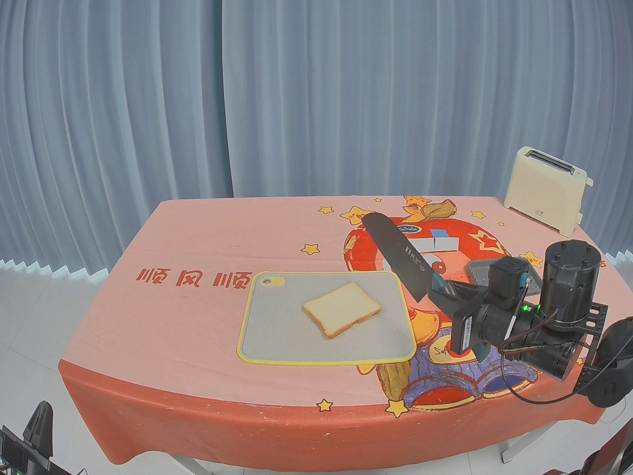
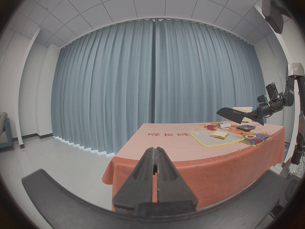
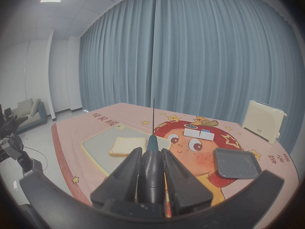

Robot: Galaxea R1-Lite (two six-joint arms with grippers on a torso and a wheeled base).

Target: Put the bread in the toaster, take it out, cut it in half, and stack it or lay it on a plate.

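- The right end effector (image 1: 450, 293) is clenched around the dark handle of a knife (image 1: 399, 253), held in the air above the right part of the desk (image 1: 217, 245).
- The knife's broad dark blade stretches away from the end effector toward the far left. In the right wrist view it stands edge-on as a thin upright line. Its tip hangs over the cartoon print of the pink cloth, just beyond the far right corner of the cutting board (image 1: 283, 331).
- The blade touches neither the board nor the bread (image 1: 341, 309).
- The bread is a single pale slice with a tan crust, in one piece. It lies flat near the middle of the grey, yellow-rimmed cutting board, to the left of the knife.
- The cutting board lies on the near half of the desk, with its hanging hole at the far left corner.
- The cream toaster (image 1: 546, 189) stands upright at the far right corner of the desk, well apart from the bread, its slot facing up.
- A dark grey rectangular plate (image 3: 236, 163) lies flat on the right side of the desk, between the toaster and the right arm.
- Small white and blue blocks (image 1: 438, 240) sit on the cloth just beyond the plate.
- The left end effector (image 2: 155, 153) is clenched on nothing, its two fingers pressed together. It hangs well apart from the desk, off its left side.
- A blue-grey curtain (image 1: 264, 80) hangs behind the desk.
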